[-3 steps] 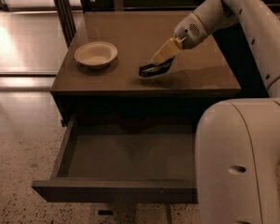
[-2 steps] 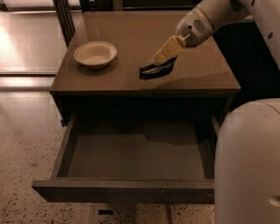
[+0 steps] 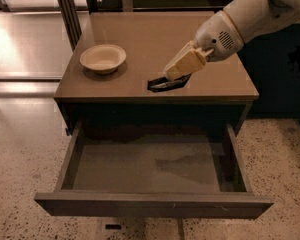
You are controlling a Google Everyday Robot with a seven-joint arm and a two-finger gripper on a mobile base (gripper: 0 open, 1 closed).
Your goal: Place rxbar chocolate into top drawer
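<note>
The rxbar chocolate (image 3: 165, 83), a small black-wrapped bar, is at the tip of my gripper (image 3: 176, 74), high over the open drawer. The gripper's cream fingers (image 3: 184, 63) reach down and left from the white arm at the upper right and are shut on the bar's right end. The top drawer (image 3: 150, 170) is pulled wide open below the cabinet top. Its flat grey bottom is bare. The bar is higher than the cabinet top, over the drawer.
A cream round bowl (image 3: 103, 58) stands on the left of the brown cabinet top (image 3: 140, 34). Dark metal posts (image 3: 67, 9) rise at the back left. Speckled floor surrounds the cabinet. A dark wall lies to the right.
The gripper and the bar have moved out past the cabinet's front edge. The large white robot body that filled the lower right has left the view.
</note>
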